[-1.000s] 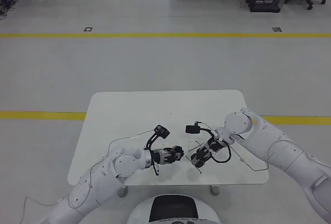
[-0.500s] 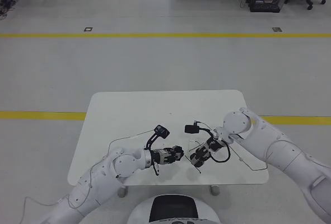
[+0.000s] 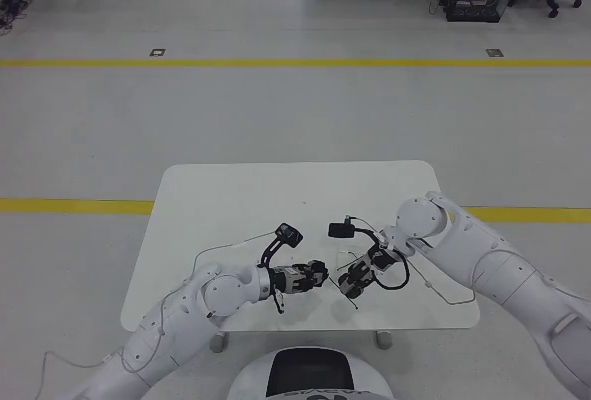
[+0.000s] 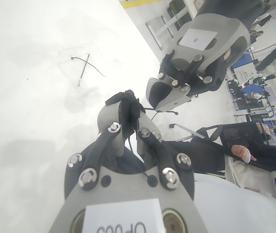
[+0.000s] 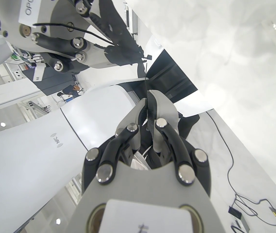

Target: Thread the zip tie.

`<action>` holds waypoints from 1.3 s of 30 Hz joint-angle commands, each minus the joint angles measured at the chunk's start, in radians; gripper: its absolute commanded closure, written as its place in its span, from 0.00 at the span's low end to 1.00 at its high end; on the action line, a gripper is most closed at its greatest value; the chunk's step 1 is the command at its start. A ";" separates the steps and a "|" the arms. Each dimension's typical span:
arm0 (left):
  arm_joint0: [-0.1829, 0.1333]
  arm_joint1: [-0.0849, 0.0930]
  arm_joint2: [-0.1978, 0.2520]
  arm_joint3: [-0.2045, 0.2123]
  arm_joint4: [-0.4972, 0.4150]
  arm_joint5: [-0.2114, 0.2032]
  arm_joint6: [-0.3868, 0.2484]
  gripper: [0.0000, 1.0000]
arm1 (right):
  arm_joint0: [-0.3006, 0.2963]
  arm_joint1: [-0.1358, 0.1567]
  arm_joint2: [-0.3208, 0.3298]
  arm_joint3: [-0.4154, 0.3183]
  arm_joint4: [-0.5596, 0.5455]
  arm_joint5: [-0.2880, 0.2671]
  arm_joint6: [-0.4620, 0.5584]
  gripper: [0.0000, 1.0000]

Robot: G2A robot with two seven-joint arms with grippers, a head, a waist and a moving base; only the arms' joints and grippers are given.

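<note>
zip tie (image 5: 146, 83), left hand (image 4: 128, 109) clamped on it, right hand (image 5: 150, 101) clamped on it too

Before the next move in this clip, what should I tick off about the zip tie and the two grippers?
1. Left gripper shut on the zip tie head: ok.
2. Right gripper shut on the strap: ok.
3. Strap points toward the zip tie head: ok.
4. Strap tip inside the zip tie head: cannot tell, too small.
5. Gap between the two grippers: ok, close but apart.
6. Spare ties on the table lie away from both grippers: ok.
</note>
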 commanded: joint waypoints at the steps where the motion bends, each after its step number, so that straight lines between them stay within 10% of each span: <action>1: 0.000 0.000 0.000 0.000 0.000 0.000 0.000 1.00 | -0.002 -0.002 0.002 0.002 -0.003 0.001 0.001 1.00; 39: 0.000 0.000 0.000 0.000 0.000 0.000 0.000 1.00 | -0.025 0.001 0.043 -0.013 -0.031 0.011 0.007 1.00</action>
